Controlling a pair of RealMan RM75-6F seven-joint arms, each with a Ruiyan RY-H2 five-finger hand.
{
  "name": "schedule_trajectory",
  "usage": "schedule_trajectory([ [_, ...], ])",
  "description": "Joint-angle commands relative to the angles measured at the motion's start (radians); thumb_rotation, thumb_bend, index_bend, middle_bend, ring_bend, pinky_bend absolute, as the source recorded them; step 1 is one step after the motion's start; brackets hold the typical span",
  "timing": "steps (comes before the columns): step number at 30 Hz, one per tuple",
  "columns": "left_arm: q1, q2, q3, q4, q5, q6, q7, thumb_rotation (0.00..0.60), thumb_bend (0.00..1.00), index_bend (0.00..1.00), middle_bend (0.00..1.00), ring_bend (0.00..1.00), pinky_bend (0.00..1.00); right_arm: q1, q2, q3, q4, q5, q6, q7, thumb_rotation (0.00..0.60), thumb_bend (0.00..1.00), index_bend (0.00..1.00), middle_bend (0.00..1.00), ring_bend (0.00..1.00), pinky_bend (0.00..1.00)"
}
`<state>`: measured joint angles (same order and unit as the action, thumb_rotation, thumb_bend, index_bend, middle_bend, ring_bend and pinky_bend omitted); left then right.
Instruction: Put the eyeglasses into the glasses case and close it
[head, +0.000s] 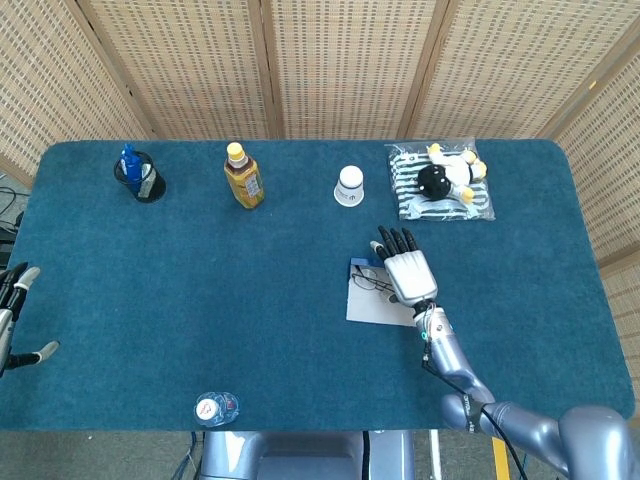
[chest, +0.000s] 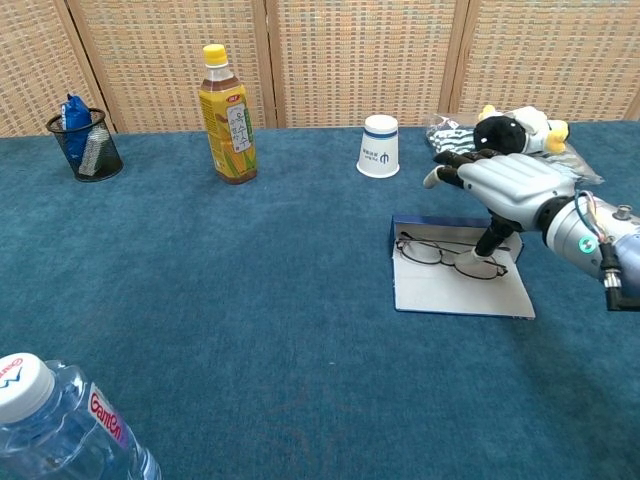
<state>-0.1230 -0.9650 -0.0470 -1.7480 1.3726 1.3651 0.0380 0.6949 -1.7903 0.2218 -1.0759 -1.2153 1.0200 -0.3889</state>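
Hovering palm-down over the open glasses case (chest: 455, 287), the right robot hand (chest: 510, 185) has its fingers (chest: 450, 160) stretched apart toward the far side of the counter (chest: 250, 300) and grips nothing; its thumb (chest: 490, 238) angles down to just above, or perhaps touching, the right lens of the eyeglasses (chest: 450, 255) — the chest view does not settle which. The eyeglasses lie folded flat on the pale lining of the case, near its back edge, where the dark blue lid rim stands up. From the head view the right robot hand (head: 408, 270) covers the right part of the glasses case (head: 372, 300), leaving the left lens of the eyeglasses (head: 365, 280) showing. The left robot hand (head: 15, 315) sits at the counter's left edge, well apart from the case, fingers apart and holding nothing. Along the back of the counter stand a black mesh pen cup (chest: 85, 140), a yellow drink bottle (chest: 228, 115) and an upturned paper cup (chest: 379, 146), with a plush toy (chest: 515, 128) on a striped packet (head: 440, 185) at the right. A water bottle (chest: 60, 425) stands at the near left.
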Motion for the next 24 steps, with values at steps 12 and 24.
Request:
schedule_trajectory([
  [12,-0.002,0.0,-0.002,0.002,-0.006,-0.005,-0.001,0.6,0.0,0.0,0.0,0.0,0.0,0.035,-0.029,0.06,0.059,0.07,-0.007,-0.047,0.6,0.19,0.15,0.0,0.0,0.03],
  [24,0.001,0.002,0.003,-0.003,0.007,0.003,-0.003,0.6,0.0,0.0,0.0,0.0,0.0,-0.019,0.072,-0.034,-0.172,-0.078,0.089,0.004,0.6,0.22,0.16,0.0,0.0,0.03],
])
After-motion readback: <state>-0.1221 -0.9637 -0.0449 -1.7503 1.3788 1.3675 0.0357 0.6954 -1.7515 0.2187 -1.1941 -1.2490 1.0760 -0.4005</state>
